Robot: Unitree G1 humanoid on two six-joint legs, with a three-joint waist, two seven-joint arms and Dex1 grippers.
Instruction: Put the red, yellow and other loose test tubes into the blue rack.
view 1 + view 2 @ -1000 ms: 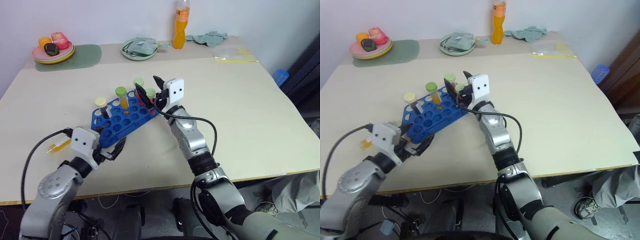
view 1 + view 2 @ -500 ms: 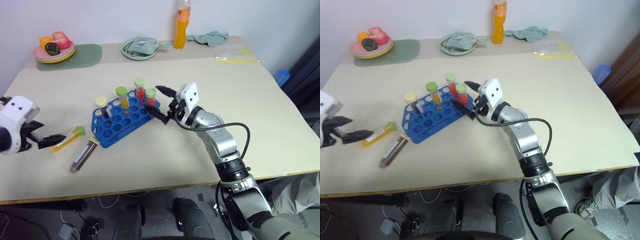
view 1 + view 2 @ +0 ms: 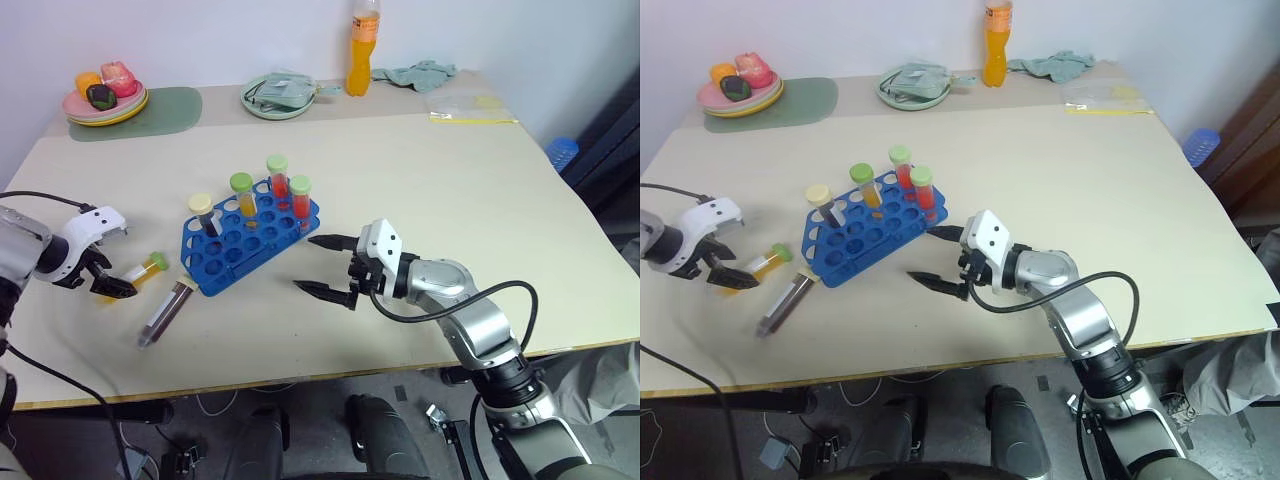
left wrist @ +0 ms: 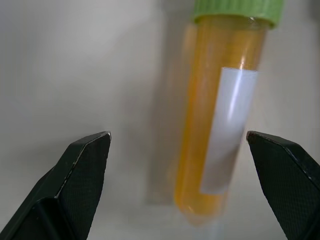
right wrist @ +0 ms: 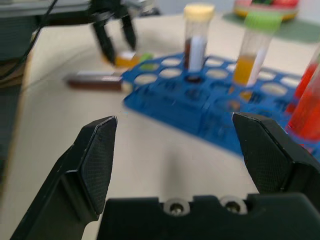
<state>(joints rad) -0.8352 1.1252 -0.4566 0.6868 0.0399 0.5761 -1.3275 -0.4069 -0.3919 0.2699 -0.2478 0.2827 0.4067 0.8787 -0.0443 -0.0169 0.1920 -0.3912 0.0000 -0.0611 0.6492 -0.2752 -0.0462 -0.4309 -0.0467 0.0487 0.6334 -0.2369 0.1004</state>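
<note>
The blue rack (image 3: 250, 238) stands left of the table's middle. It holds a cream-capped dark tube (image 3: 203, 213), a green-capped yellow tube (image 3: 243, 194) and two green-capped red tubes (image 3: 278, 176). A loose yellow tube (image 3: 146, 271) with a green cap lies left of the rack. A dark brown tube (image 3: 167, 312) lies just in front of it. My left gripper (image 3: 108, 278) points down over the yellow tube (image 4: 215, 130), open, with a finger on each side and no contact. My right gripper (image 3: 306, 263) hangs open and empty in front of the rack's right end.
At the back stand a plate of fruit (image 3: 105, 100) on a green mat (image 3: 160, 112), a green dish with cloth (image 3: 280, 97), an orange bottle (image 3: 363, 45), a crumpled cloth (image 3: 420, 75) and a plastic bag (image 3: 470, 110). Bare table lies right of the rack.
My left gripper swung out to the left from in front of the rack and turned down over the yellow tube. My right gripper drew back from the rack's red tubes toward the table's front.
</note>
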